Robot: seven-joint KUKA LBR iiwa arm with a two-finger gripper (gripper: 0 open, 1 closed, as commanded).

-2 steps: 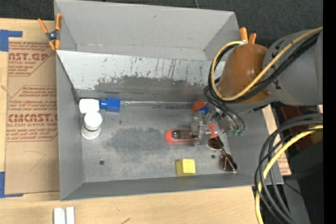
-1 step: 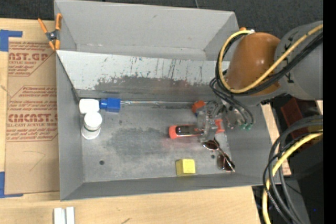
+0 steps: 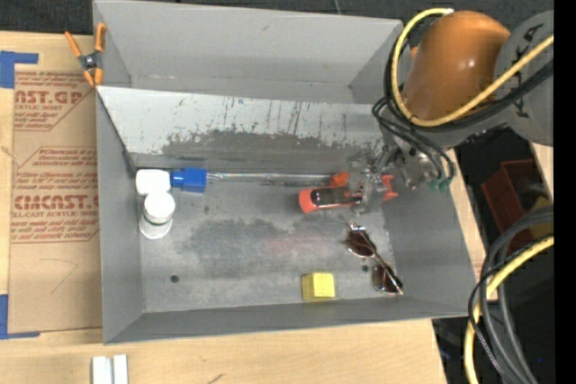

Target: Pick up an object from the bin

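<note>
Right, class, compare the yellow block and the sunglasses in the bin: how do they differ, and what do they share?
The yellow block is compact, boxy and plain yellow; the sunglasses are long, thin and dark-lensed. The yellow block sits by the view's lower wall, about midway along; the sunglasses lie to its right, slanted, closer to the gripper. Both lie loose on the floor of the bin, apart from each other.

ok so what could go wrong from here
1. The hand is down at the right end of the red-orange tool, not over its middle. A lift from there might let the tool tip or slip out.
2. The sunglasses lie close by, just toward the bin's near side. A sideways move could knock or drag them.
</note>
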